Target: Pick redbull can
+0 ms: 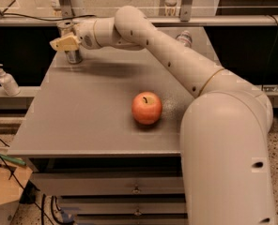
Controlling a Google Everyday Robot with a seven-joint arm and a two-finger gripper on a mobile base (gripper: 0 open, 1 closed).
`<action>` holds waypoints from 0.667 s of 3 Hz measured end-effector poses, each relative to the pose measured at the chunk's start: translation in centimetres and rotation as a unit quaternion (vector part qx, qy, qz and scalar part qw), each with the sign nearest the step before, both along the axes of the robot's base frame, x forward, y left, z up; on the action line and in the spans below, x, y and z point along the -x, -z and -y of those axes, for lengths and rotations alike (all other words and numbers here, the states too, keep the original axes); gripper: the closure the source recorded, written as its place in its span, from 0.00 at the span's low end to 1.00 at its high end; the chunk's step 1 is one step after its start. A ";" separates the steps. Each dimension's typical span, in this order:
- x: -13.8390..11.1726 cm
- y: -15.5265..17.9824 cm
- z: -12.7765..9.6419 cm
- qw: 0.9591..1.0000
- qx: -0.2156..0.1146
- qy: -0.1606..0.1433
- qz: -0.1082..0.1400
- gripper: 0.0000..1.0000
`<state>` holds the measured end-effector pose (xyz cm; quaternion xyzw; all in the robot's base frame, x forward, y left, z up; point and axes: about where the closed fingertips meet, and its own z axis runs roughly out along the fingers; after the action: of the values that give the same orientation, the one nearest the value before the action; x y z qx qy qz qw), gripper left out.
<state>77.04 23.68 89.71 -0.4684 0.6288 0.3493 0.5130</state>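
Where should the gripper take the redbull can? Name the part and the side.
Grip the redbull can around its side wall at mid-height, coming level from the right, where the gripper hangs beside it. It stands upright at the far left corner of the table, so its straight walls suit a sideways pinch.

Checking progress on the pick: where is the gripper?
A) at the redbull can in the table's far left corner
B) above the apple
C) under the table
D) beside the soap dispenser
A: the gripper is right at the redbull can, at the far left corner of the table, away from the apple.
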 end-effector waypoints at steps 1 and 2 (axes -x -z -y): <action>0.2 -1.2 0.2 1.000 -0.002 0.004 0.013 0.64; 1.0 -3.5 0.9 0.999 -0.008 0.000 0.032 0.87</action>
<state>76.00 22.79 93.20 -0.4748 0.6096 0.3393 0.5365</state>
